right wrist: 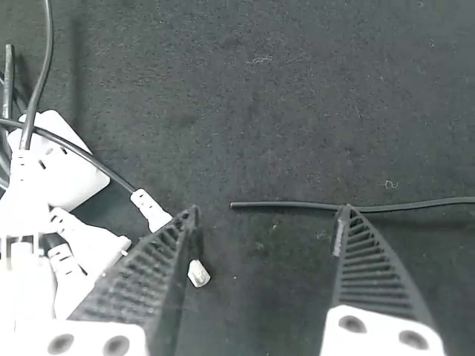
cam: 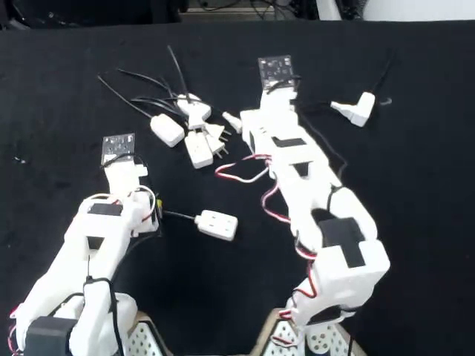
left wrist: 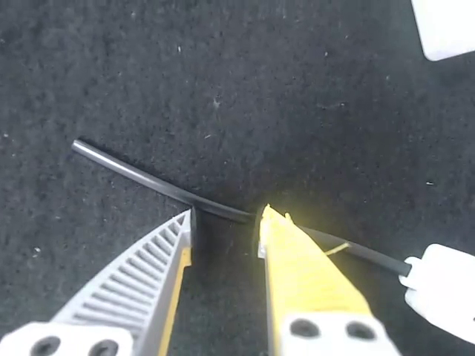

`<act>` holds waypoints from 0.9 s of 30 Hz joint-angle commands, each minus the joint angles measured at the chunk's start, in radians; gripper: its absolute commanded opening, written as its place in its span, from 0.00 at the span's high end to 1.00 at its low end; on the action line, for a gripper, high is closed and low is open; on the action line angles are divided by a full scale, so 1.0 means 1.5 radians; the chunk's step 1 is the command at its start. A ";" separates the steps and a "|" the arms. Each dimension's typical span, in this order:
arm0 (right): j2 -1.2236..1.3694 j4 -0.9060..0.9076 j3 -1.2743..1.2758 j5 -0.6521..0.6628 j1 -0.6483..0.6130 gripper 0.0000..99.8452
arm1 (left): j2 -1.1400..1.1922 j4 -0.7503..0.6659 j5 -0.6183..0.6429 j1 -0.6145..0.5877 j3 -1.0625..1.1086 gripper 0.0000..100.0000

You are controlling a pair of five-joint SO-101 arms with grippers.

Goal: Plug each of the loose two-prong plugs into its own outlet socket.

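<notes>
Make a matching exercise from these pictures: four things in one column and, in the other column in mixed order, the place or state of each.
Things:
1. left gripper
2. right gripper
3. outlet socket
4. angled white plug

Places or states:
A. alone at the far right of the black cloth
B. open wide, beside the pile of plugs
C. alone near the cloth's middle
D. fingertips down at a black cord

Pairs: 1-D, 2-B, 3-C, 4-A
</notes>
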 commanded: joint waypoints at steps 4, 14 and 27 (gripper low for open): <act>0.015 0.004 -0.041 0.130 -0.020 0.72 | -0.001 -0.010 0.002 0.009 -0.005 0.84; 0.138 0.032 -0.145 0.170 -0.016 0.72 | -0.001 -0.010 0.002 0.009 -0.005 0.84; -0.022 0.147 -0.080 0.170 -0.032 0.72 | -0.001 -0.010 0.002 0.009 -0.005 0.84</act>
